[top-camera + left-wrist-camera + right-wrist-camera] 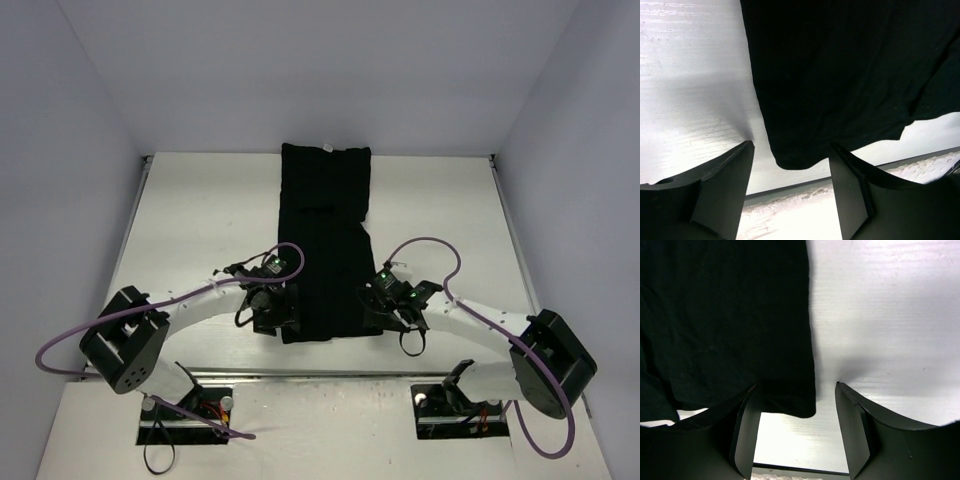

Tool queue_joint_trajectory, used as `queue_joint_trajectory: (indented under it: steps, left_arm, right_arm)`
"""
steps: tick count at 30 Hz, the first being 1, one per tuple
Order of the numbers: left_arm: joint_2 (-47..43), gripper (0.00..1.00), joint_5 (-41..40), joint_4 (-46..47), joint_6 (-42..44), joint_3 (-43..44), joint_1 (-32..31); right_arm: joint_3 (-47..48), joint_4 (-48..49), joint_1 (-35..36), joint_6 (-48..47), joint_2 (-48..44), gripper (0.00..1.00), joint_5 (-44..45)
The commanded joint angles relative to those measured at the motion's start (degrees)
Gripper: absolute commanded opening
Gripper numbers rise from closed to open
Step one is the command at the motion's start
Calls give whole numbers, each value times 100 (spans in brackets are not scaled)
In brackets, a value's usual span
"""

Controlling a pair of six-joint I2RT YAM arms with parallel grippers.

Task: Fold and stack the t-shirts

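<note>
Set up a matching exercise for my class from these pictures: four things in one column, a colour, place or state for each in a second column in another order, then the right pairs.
Column one
1. t-shirt
2. left gripper
3. right gripper
4. table

Column two
A. open, at the garment's near right corner
B. white, with the garment lying on it
C. black, laid out as a long narrow strip
D. open, at the garment's near left corner

Pairs: 1-C, 2-D, 3-A, 4-B
</note>
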Motion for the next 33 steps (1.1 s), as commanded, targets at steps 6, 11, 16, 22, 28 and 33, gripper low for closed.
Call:
queue_joint_trajectory:
  steps: [6,11,16,22,28,33]
  left_arm:
    - [110,53,38,232,-142,-9,-165]
    - [104,42,78,230,-174,-205,-189]
    - [-206,31,73,182,-306,-534,-190]
    - [-299,0,11,49,-298,-696,-190]
    - [-612,0,-63,-539,-120,-509,-183]
    - [-1018,0,-30,-872,-165,-515,-190]
  right_arm:
    - [-213,-173,48,222,-269,53,167]
    - [-262,-180,64,231,-312,45,148]
    - [-303,-191,64,237,-332,31,129]
    - [-280,-216,117,204,-345,9,145]
    - [-119,-627,234,206,-573,0,231]
    - [-52,-1286,423,340,-1062,0,302]
